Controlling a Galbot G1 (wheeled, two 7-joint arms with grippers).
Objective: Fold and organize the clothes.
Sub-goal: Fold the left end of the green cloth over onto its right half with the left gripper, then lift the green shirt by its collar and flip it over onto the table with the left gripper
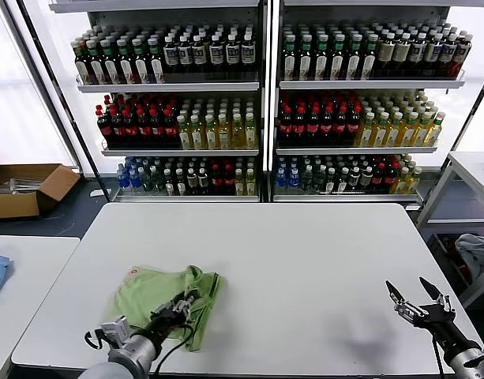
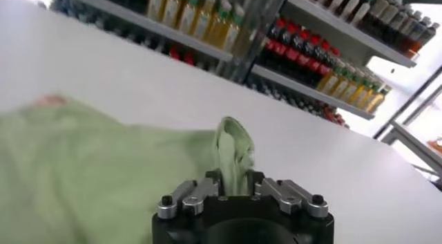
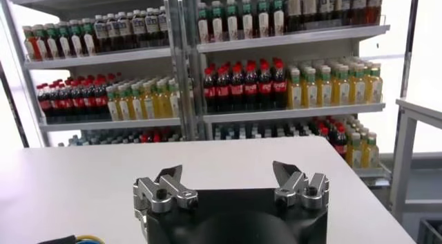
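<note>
- You are looking down at a white table (image 1: 305, 260) with drink shelves (image 1: 265, 103) behind it.
- A light green shirt (image 1: 159, 296) lies crumpled and partly folded near the table's front left corner, a small reddish patch showing at its far left edge.
- Your left gripper (image 1: 184, 301) sits low over the shirt's right side. In the left wrist view its fingers are opening around a raised ridge of green fabric (image 2: 233, 152), which stands up between them.
- Your right gripper (image 1: 416, 298) hovers at the front right of the table, well apart from the shirt, fingers spread wide and holding nothing.
- Risk: a new pinch may catch only a thin fold, so the cloth could slip free if you lift or drag quickly.
- Risk: a new pinch may hold more than one layer, so pulling could bunch the shirt instead of folding it flat.
- Risk: the shirt lies near the table's front edge, so a drag toward you could slide it off.
</note>
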